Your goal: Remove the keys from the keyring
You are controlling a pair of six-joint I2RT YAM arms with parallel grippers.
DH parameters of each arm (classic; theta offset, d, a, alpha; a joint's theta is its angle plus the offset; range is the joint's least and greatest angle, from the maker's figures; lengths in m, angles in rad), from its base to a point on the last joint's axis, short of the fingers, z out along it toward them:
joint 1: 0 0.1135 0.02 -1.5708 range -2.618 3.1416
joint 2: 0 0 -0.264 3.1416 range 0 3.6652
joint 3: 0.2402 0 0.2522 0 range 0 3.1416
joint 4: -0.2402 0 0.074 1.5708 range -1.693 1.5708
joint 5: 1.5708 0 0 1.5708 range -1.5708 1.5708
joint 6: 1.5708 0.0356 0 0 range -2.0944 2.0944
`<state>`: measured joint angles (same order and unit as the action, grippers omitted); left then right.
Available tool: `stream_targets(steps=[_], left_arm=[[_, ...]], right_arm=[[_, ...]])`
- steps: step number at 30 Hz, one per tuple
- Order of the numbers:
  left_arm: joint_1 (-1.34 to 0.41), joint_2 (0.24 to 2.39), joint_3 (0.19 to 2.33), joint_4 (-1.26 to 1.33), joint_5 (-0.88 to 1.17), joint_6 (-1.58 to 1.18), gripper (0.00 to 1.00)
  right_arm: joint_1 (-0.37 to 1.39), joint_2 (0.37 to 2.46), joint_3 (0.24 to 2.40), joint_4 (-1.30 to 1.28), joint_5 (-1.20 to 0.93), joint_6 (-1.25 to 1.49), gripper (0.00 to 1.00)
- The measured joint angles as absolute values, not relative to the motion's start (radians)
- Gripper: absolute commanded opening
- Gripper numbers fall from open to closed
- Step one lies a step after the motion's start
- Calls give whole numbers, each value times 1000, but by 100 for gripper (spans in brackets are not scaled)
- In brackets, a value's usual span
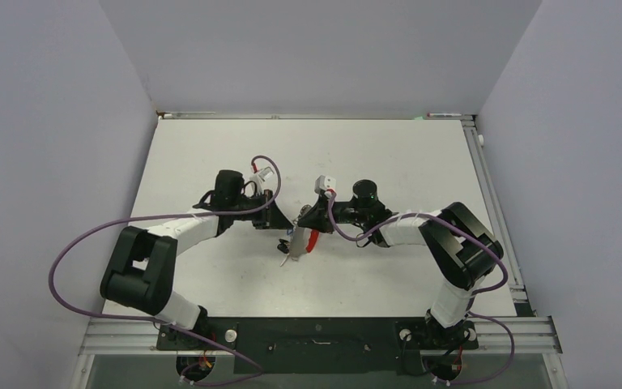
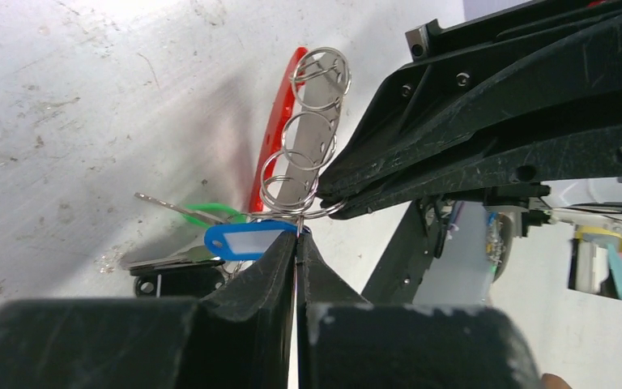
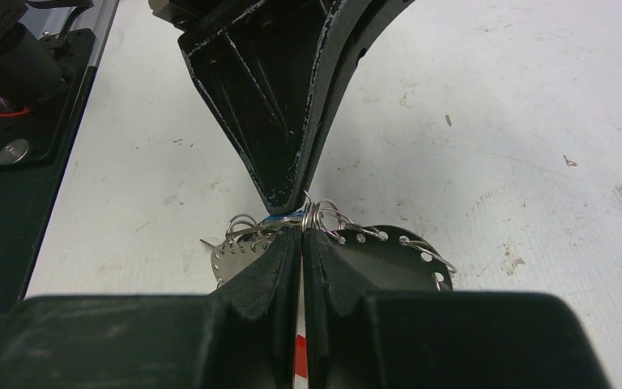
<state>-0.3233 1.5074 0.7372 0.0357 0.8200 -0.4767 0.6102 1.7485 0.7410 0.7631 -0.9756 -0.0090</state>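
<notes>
Red-and-grey metal keyring is held up above mid-table between both arms, with a blue-headed key and a green-headed key beside it. Its silver wire loops are pinched by the right gripper. The left gripper is pressed fully together at the blue key's end.

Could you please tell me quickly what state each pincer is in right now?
Left pincer: closed, pinching the wire rings beside the blue key tag.
Right pincer: closed on the same wire rings.
</notes>
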Motion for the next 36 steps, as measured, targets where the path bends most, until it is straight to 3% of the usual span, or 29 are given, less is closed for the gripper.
stream_targets(steps=[16,36], left_arm=[[-310,1641,728,202,993,-697,0],[-305,1734,699,287,1067,-807,0]], right_arm=[[614,1753,615,1039,-946,64,5],[659,1938,492,1475,-839,165,5]])
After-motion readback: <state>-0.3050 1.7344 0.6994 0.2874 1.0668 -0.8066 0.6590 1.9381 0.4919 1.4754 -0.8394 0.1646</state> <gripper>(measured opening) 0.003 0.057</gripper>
